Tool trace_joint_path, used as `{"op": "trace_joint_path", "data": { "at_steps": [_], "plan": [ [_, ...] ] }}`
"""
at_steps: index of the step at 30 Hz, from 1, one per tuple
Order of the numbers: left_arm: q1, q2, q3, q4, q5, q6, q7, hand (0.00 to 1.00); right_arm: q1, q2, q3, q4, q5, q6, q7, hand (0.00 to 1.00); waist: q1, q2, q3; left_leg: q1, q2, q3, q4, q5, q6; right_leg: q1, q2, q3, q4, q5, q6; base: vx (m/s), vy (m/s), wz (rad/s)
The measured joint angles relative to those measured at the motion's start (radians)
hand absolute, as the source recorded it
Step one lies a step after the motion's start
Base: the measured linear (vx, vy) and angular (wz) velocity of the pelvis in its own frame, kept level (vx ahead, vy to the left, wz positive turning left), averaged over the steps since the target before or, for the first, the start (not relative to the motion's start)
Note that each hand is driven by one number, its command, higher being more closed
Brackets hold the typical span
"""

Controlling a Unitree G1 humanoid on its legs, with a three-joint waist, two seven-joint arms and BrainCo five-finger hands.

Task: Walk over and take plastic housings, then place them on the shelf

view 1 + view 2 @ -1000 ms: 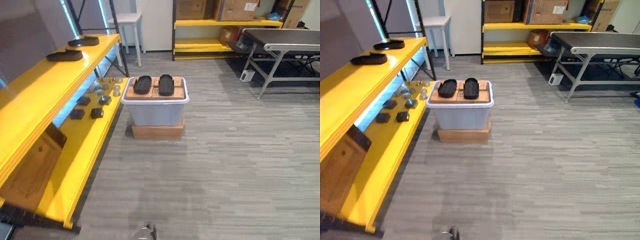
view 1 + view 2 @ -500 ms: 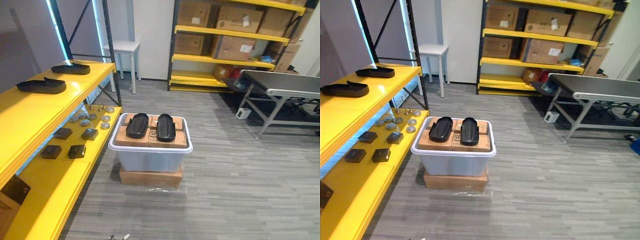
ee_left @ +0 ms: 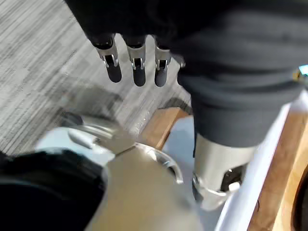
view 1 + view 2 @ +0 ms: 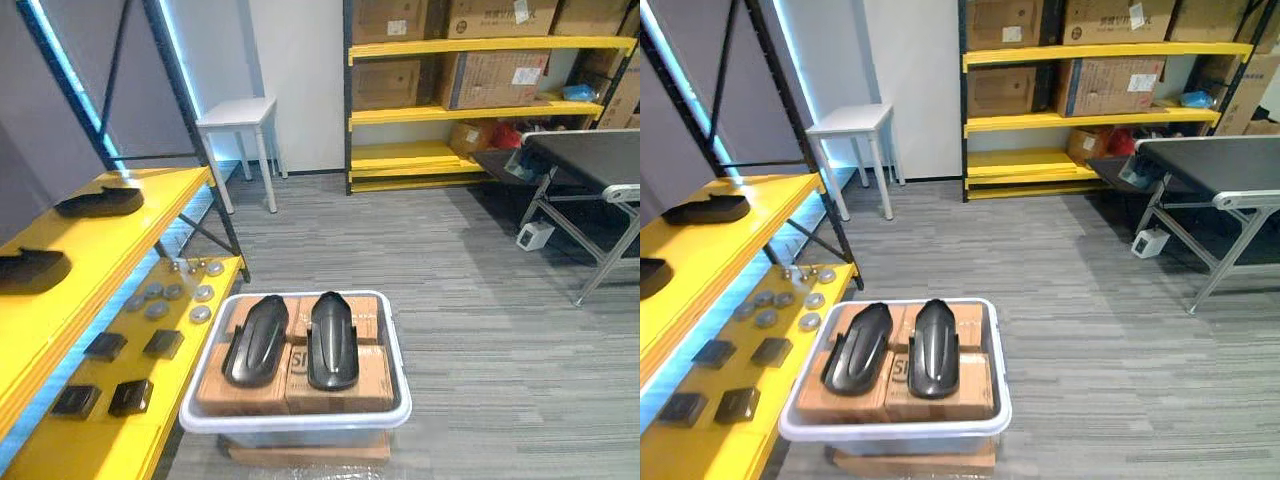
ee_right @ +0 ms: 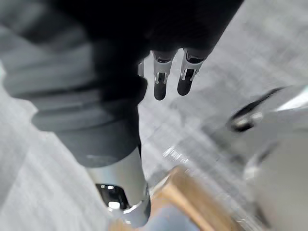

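nearby, two black plastic housings [image 4: 332, 342] lie side by side on cardboard boxes [image 4: 372, 372] in the white bin [image 4: 300, 422] (two more rest on the yellow shelf [image 4: 110, 240]). left hand [image 3: 138, 67] and right hand [image 5: 161, 81] hang with fingers straight, holding nothing.

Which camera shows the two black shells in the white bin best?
The left eye view: the left housing and the right housing lie whole, near centre, on cardboard boxes in the white bin. The right eye view shows them equally whole, further left. The wrist views face the floor beside the bin.
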Motion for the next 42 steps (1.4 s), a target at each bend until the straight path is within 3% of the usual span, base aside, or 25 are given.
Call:
{"op": "trace_joint_path", "data": {
  "at_steps": [1,2,5,8,14,18,25,29,32,38,42],
  "plan": [
    [-0.007,0.008,-0.013,0.002,0.0,0.0,0.003,0.0,0.006,0.006,0.039,-0.036,-0.02,-0.002,-0.006,0.0,-0.004,-0.007,0.001,0.014,-0.009,-0.019,-0.039,0.018,0.008,-0.032,-0.018,0.012,0.049,-0.019,-0.005,0.5,0.159,0.06],
    [-0.016,0.012,-0.012,-0.001,-0.001,-0.007,0.004,0.0,0.01,0.001,0.116,-0.134,-0.056,-0.004,-0.013,0.0,-0.006,-0.012,-0.003,0.047,-0.009,-0.031,-0.116,0.031,-0.011,-0.07,-0.023,0.017,0.029,-0.035,-0.013,0.46,0.103,0.15],
    [-0.023,0.052,-0.059,0.0,-0.012,-0.016,0.01,0.0,0.035,0.0,0.197,-0.405,-0.14,-0.027,-0.038,0.0,-0.035,-0.056,-0.005,0.143,-0.083,-0.051,-0.288,0.08,-0.043,-0.078,-0.096,0.026,-0.1,0.065,0.011,0.31,-0.023,0.3],
    [-0.015,0.052,-0.13,-0.009,-0.016,-0.029,0.023,0.0,0.036,-0.026,0.219,-0.587,-0.27,-0.059,-0.082,0.0,-0.031,-0.033,-0.017,0.166,-0.096,-0.063,-0.365,0.103,-0.053,-0.079,-0.093,0.017,-0.114,0.063,0.014,0.2,-0.054,0.2],
    [-0.012,0.083,-0.201,-0.015,-0.016,-0.036,0.034,0.0,-0.008,-0.044,0.354,-0.741,-0.472,-0.069,-0.139,0.0,-0.041,-0.038,-0.009,0.142,-0.101,-0.102,-0.364,0.097,-0.06,-0.085,-0.088,-0.017,-0.113,0.063,0.014,0.1,-0.038,0.19],
    [-0.023,0.087,-0.225,-0.024,-0.013,-0.037,0.046,0.0,-0.087,-0.043,0.462,-0.73,-0.49,-0.082,-0.15,0.0,-0.032,-0.032,0.032,0.1,-0.105,-0.146,-0.366,0.097,-0.06,-0.114,-0.086,-0.023,-0.113,0.063,0.014,0.01,-0.008,0.23],
    [-0.062,0.096,-0.25,-0.024,0.019,-0.041,0.07,0.0,-0.308,-0.039,0.542,-0.615,-0.493,-0.081,-0.193,0.0,0.019,-0.029,0.144,-0.02,-0.117,-0.176,-0.363,0.132,-0.043,-0.212,-0.092,-0.021,-0.107,0.063,0.014,-0.07,0.008,0.14],
    [-0.103,0.1,-0.295,-0.043,0.016,-0.051,0.092,0.0,-0.474,-0.032,0.547,-0.534,-0.493,-0.078,-0.273,0.0,0.042,-0.006,0.218,-0.1,-0.122,-0.215,-0.362,0.157,-0.034,-0.283,-0.092,-0.035,-0.093,0.063,0.014,-0.1,0.007,0.23],
    [-0.137,0.104,-0.331,-0.057,-0.025,-0.058,0.115,0.0,-0.572,-0.031,0.519,-0.48,-0.494,-0.047,-0.349,0.0,0.063,0.009,0.264,-0.152,-0.125,-0.246,-0.361,0.168,-0.035,-0.333,-0.092,-0.059,-0.065,0.059,0.018,-0.08,0.007,0.26],
    [-0.183,0.117,-0.395,-0.057,-0.099,-0.081,0.173,0.0,-0.763,-0.043,0.401,-0.369,-0.512,-0.01,-0.495,0.0,0.092,0.016,0.273,-0.245,-0.136,-0.266,-0.337,0.183,-0.026,-0.442,-0.106,-0.072,0.017,0.027,0.025,-0.03,-0.006,0.11],
    [-0.222,0.118,-0.407,-0.038,-0.126,-0.093,0.196,0.0,-0.819,-0.043,0.383,-0.345,-0.516,0.0,-0.561,0.0,0.092,0.018,0.277,-0.286,-0.137,-0.277,-0.33,0.187,-0.027,-0.484,-0.106,-0.074,0.039,0.018,0.024,-0.03,-0.032,0.07]
  ]
}}
